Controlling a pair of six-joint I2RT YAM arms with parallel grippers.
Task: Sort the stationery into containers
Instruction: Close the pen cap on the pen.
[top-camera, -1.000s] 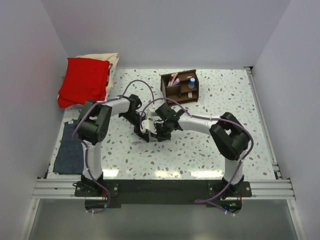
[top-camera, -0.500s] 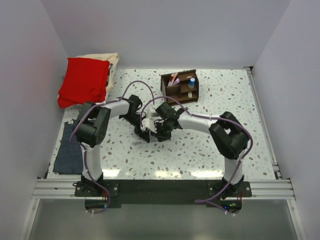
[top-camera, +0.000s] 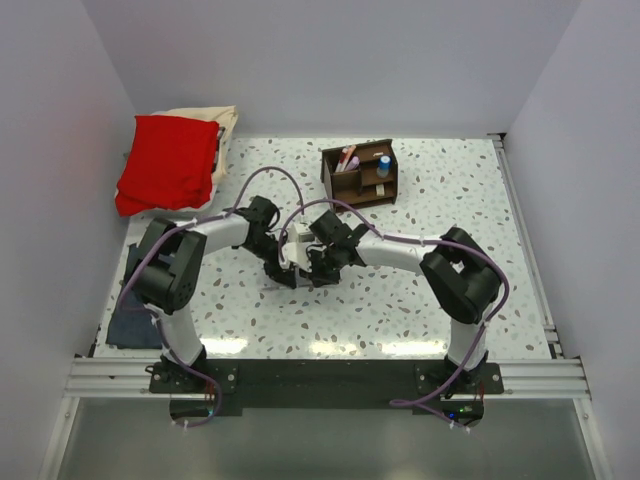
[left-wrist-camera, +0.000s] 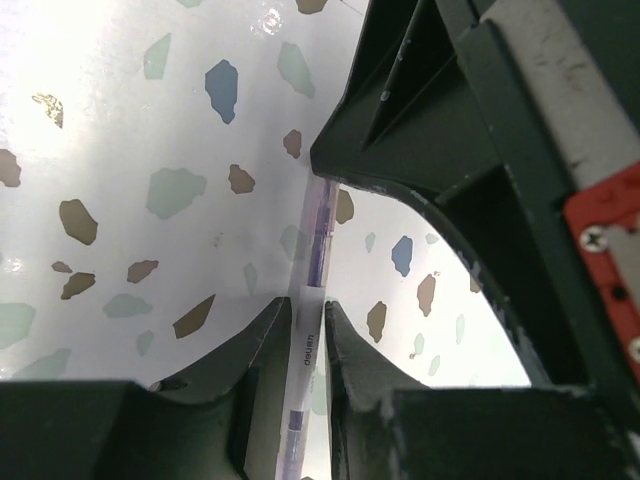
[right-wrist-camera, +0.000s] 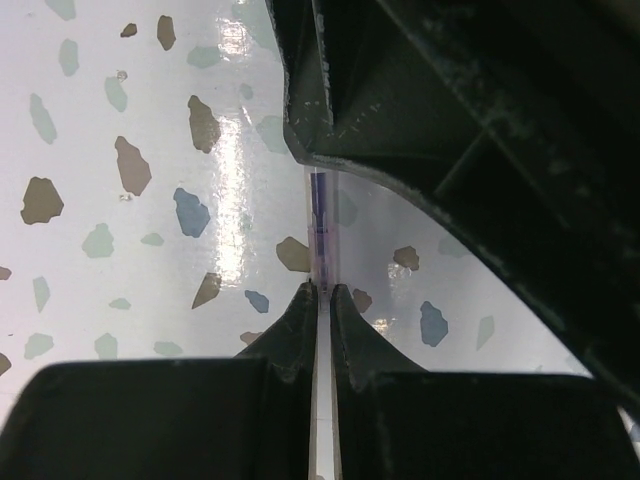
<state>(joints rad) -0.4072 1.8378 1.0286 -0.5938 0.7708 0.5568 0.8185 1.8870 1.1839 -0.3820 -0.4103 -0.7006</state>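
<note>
Right pincer clenched on thin clear-violet pen, mid-table, nose to nose with left pincer.
Same pen running between left jaws too, both close against the barrel; cannot tell whether gripping or let go. Already standing in wooden organizer at far side: pink-red pen, blue-and-white cylinder. Judged partly done, with this pen left to go into a compartment. Pen well apart from the box, over speckled table.

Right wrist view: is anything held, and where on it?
A thin clear pen, pinched on its shaft by the right hand; the left hand flanks it further along, grip unclear.
</note>
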